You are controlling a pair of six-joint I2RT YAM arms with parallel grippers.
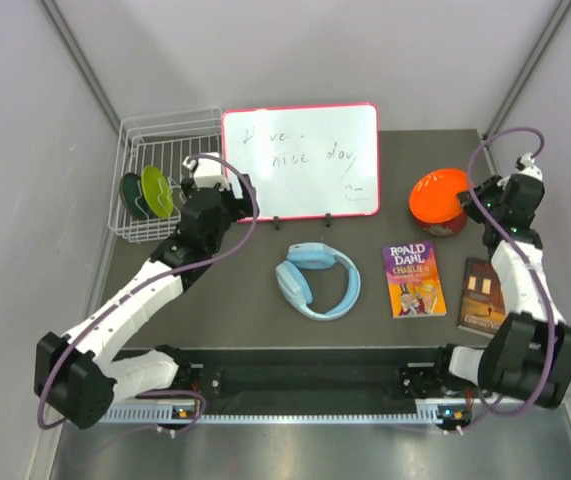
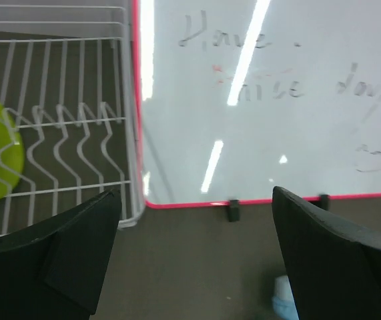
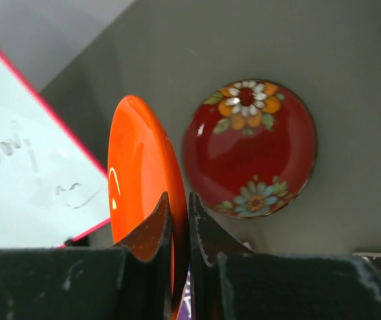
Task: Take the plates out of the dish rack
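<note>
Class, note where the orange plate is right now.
In the top view the orange plate is at the far right of the table, clamped on edge in the right gripper, above the red flowered plate and right of the whiteboard.

Table point(image 1: 235, 300) holds dish rack point(image 1: 170, 116), whiteboard point(image 1: 300, 160), headphones point(image 1: 317, 282), two books point(image 1: 413, 278), floral plate point(image 3: 250, 150).

White rack point(image 1: 170, 135); lime plate point(image 1: 157, 190), dark green plate point(image 1: 132, 196). Far right: orange plate point(image 3: 137, 167), dark red plate point(image 3: 250, 150) with painted flowers.
</note>
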